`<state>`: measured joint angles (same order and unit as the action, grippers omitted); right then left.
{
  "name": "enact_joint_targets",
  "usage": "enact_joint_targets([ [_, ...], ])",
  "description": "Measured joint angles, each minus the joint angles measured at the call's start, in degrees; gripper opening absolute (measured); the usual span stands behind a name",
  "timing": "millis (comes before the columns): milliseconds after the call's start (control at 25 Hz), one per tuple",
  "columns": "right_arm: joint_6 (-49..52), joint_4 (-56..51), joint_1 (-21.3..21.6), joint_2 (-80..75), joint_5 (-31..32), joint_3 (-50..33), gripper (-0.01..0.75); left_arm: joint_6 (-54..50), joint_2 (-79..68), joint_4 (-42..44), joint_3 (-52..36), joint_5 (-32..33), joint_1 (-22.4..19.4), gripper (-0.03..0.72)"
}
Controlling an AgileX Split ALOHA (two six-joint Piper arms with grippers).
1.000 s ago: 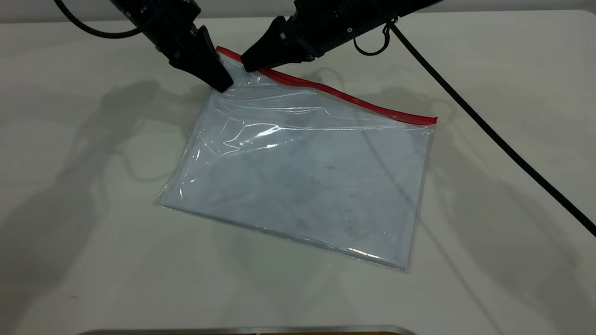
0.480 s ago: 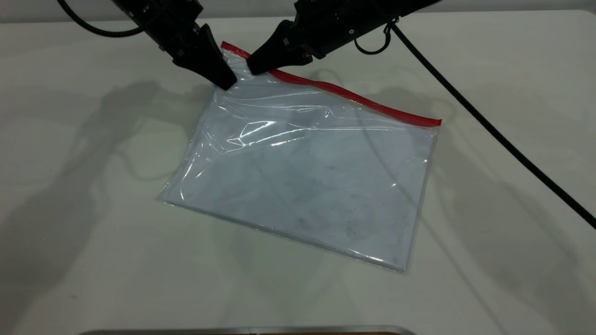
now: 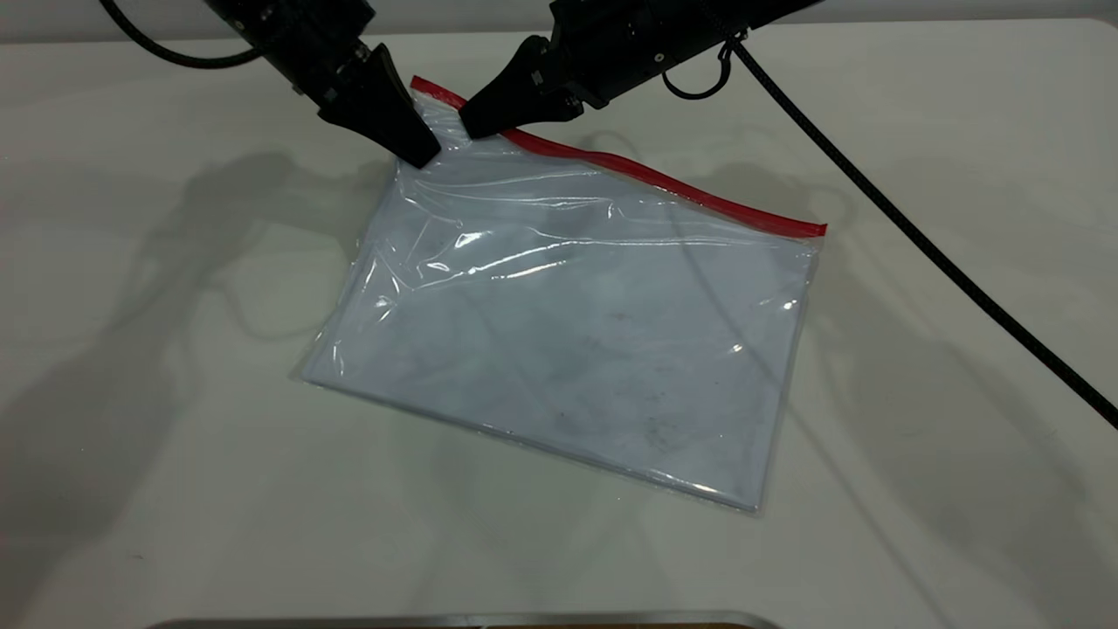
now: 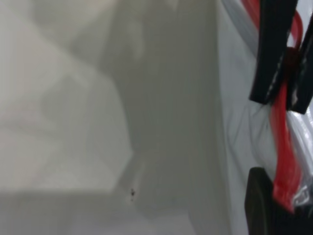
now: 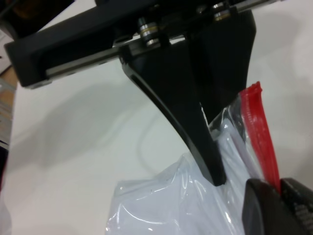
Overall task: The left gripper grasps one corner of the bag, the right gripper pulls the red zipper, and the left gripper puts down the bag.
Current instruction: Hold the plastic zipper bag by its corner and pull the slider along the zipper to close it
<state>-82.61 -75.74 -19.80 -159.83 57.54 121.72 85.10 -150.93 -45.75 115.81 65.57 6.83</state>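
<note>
Bright, even overhead light. Soft overlapping shadows of the arms spread across the table point(image 3: 131, 367). White glare streaks mark the bag point(image 3: 568, 332). The left wrist view is heavily blurred; the right wrist view is sharp.

left gripper point(image 3: 419, 148): matte black tapered fingers | right gripper point(image 3: 467, 122): black, braided cable, ring loop

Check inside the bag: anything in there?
Nothing visible inside the bag: through the clear plastic only a pale bluish-white layer shows, plus creases and scuffs. The corner of the bag is covered by the left gripper and right gripper, so that part is unseen.
</note>
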Motion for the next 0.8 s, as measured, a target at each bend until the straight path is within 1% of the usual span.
enact_joint_targets([
  [400,-1.0,-3.8,3.0,0.0,0.4,0.5,0.031,2.1,-0.2,-14.2,0.0,1.1,-4.2,0.053],
  [600,-1.0,-1.6,3.7,0.0,0.1,0.8,0.033,4.3,-0.4,-18.3,-0.1,1.1,-4.7,0.052],
  [800,-0.3,-1.6,4.7,-0.6,0.3,0.8,0.037,6.6,-1.1,-22.3,-0.1,1.0,-5.0,0.051],
])
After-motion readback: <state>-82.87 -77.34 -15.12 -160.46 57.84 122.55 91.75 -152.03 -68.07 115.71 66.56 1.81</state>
